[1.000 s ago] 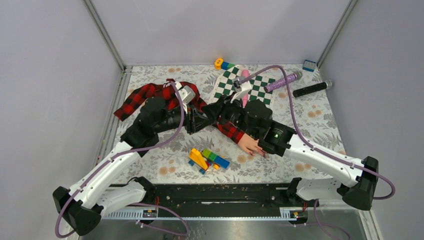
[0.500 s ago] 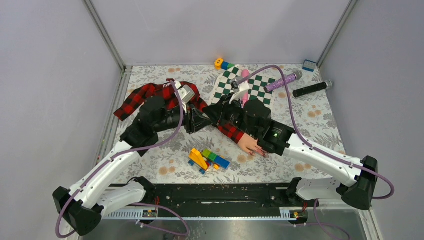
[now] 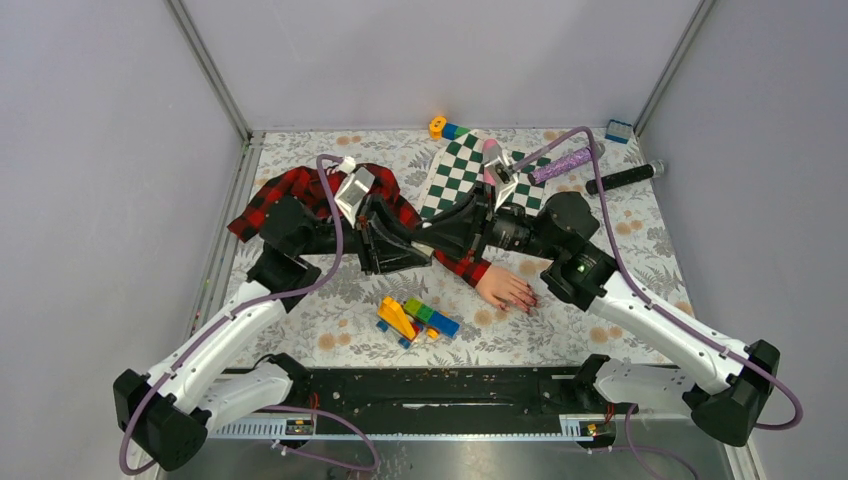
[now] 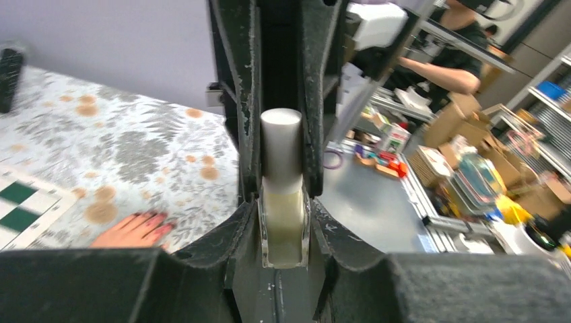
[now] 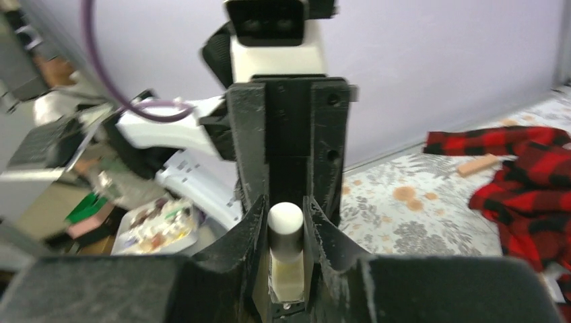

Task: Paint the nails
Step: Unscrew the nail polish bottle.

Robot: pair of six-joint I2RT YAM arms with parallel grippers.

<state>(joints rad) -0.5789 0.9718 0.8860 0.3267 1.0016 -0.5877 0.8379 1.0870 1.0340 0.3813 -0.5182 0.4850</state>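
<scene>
So left gripper (image 4: 283,208) is clamped on the nail polish bottle (image 4: 283,239), right gripper (image 5: 285,205) on its cap (image 5: 285,229), and the nails (image 3: 524,303) lie just beside the right one, base-ward, mannequin hand (image 3: 503,287) pointing away from the left.

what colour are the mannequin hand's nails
Glossy dark red nails, clearest in the left wrist view.

Colours noted: pale pink mannequin hand (image 3: 503,288) with glossy dark-red nails (image 4: 144,214), red-black plaid fabric sleeve (image 3: 272,200), green-and-white checkered cloth (image 3: 455,172), grey-leaf, orange-flower printed table cover (image 3: 640,245), pale cream glass bottle (image 4: 283,232) with white cap (image 4: 281,145).
</scene>
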